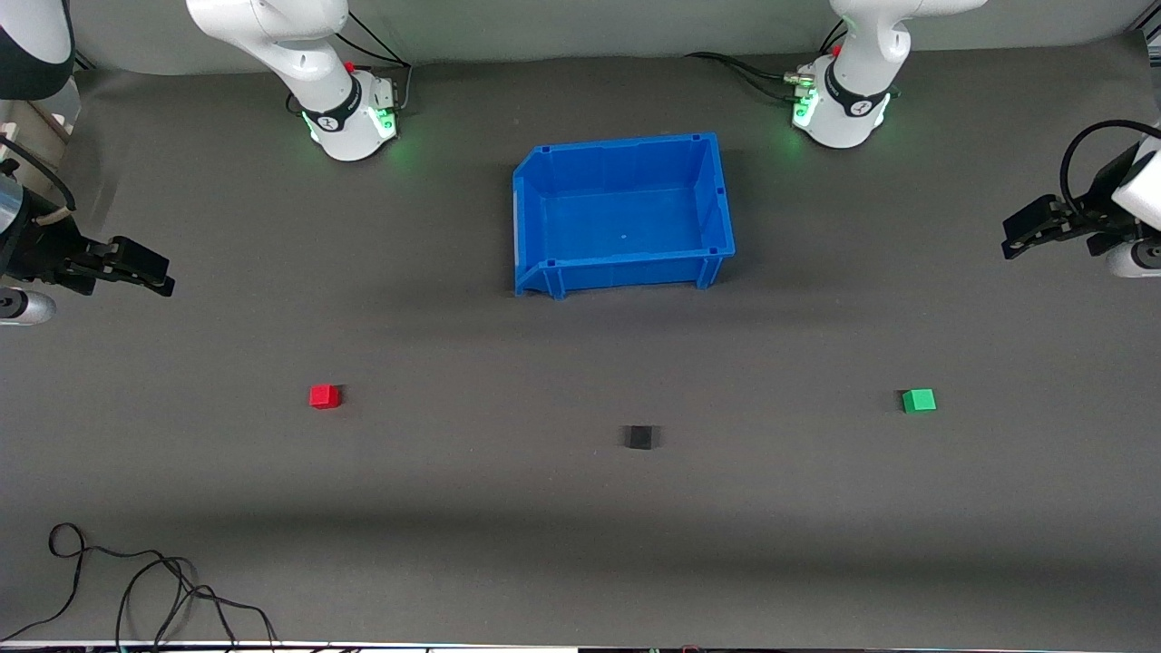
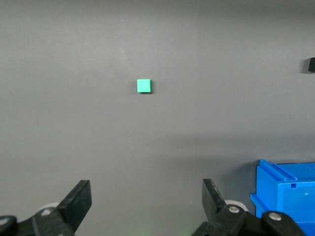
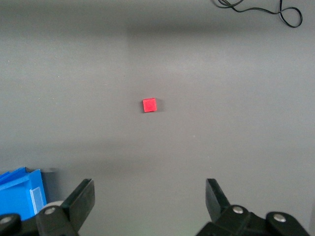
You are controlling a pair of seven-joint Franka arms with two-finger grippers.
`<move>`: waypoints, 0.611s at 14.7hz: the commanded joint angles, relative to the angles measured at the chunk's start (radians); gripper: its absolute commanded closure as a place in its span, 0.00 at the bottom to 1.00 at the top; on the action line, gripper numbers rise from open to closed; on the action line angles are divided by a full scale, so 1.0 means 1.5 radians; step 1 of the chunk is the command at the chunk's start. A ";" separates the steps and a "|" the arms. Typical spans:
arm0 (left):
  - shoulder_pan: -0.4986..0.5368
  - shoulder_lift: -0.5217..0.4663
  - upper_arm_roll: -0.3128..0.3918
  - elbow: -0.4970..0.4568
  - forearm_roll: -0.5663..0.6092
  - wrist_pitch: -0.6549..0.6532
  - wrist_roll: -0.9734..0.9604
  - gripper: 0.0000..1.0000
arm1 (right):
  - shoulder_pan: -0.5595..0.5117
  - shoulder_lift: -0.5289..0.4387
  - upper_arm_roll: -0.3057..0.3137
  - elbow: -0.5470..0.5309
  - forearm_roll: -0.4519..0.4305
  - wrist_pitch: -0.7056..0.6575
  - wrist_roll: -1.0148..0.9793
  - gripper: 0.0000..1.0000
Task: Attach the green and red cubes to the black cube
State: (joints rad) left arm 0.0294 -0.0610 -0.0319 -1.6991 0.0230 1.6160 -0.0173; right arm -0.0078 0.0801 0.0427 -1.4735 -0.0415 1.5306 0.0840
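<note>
Green cube (image 1: 919, 400), red cube (image 1: 325, 396), black cube (image 1: 639, 437), matte, apart on grey mat (image 1: 580, 508), left gripper (image 2: 146, 199) and right gripper (image 3: 150, 199) fingers spread

Left arm: base at its own end of the tabletop (image 1: 580, 508), arm raised and waiting. Left pincer (image 2: 146, 204) up in the air over the tabletop edge at that end, fingers (image 2: 78, 199) spread wide, holding nothing.

Right arm: base at its own end, raised alike. Right pincer (image 3: 150, 201) over the tabletop edge at its end, fingers (image 3: 83, 196) spread wide, holding nothing.
</note>
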 commanded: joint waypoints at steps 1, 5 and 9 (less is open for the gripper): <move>-0.005 0.012 -0.001 0.021 0.006 -0.044 -0.004 0.00 | 0.004 0.009 0.000 0.020 -0.012 -0.011 0.013 0.00; -0.004 0.011 -0.005 0.022 0.001 -0.072 -0.004 0.00 | 0.004 0.009 0.000 0.022 -0.014 -0.011 0.014 0.00; 0.002 0.017 -0.004 0.019 -0.005 -0.083 -0.007 0.00 | 0.004 0.009 0.000 0.022 -0.011 -0.011 0.014 0.00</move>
State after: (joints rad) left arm 0.0292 -0.0489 -0.0402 -1.6912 0.0196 1.5241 -0.0188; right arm -0.0079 0.0801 0.0427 -1.4700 -0.0419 1.5306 0.0840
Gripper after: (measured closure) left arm 0.000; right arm 0.000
